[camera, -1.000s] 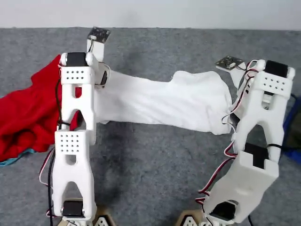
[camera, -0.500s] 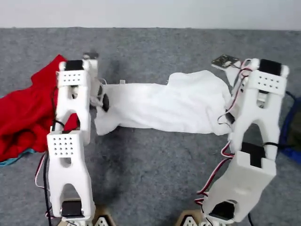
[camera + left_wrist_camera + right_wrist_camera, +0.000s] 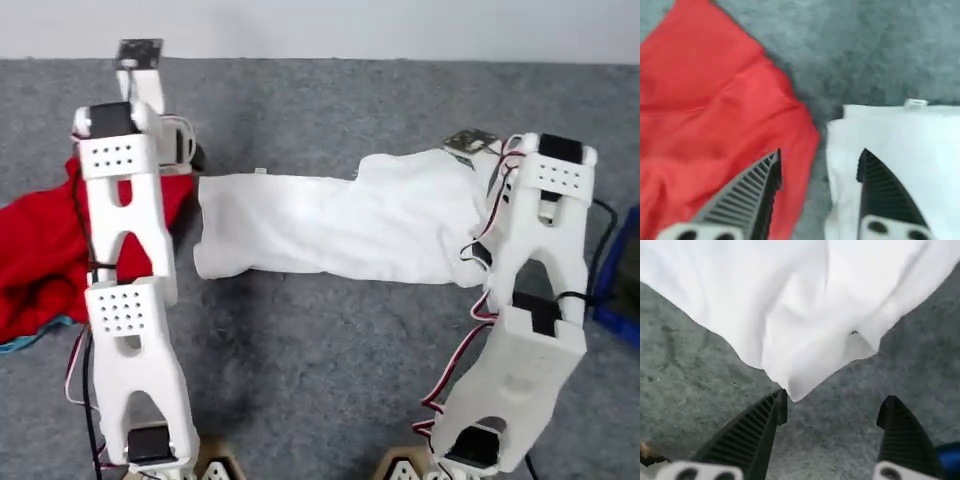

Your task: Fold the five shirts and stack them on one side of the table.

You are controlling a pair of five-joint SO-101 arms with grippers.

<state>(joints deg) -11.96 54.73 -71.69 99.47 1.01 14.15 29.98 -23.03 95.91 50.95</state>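
left tool (image 3: pixel 820 155): jaws apart, over the gap between red shirt (image 3: pixel 40 250) and white shirt (image 3: pixel 340 225)
right tool (image 3: pixel 836 399): jaws apart, over white shirt's other end
desk (image 3: pixel 330 380): grey

The red shirt (image 3: pixel 40 250) runs off the edge and partly under the left arm (image 3: pixel 125 310)

Spread shirt (image 3: pixel 340 225) at middle of table (image 3: pixel 330 380); crumpled shirt (image 3: pixel 40 250) just beside its left end.
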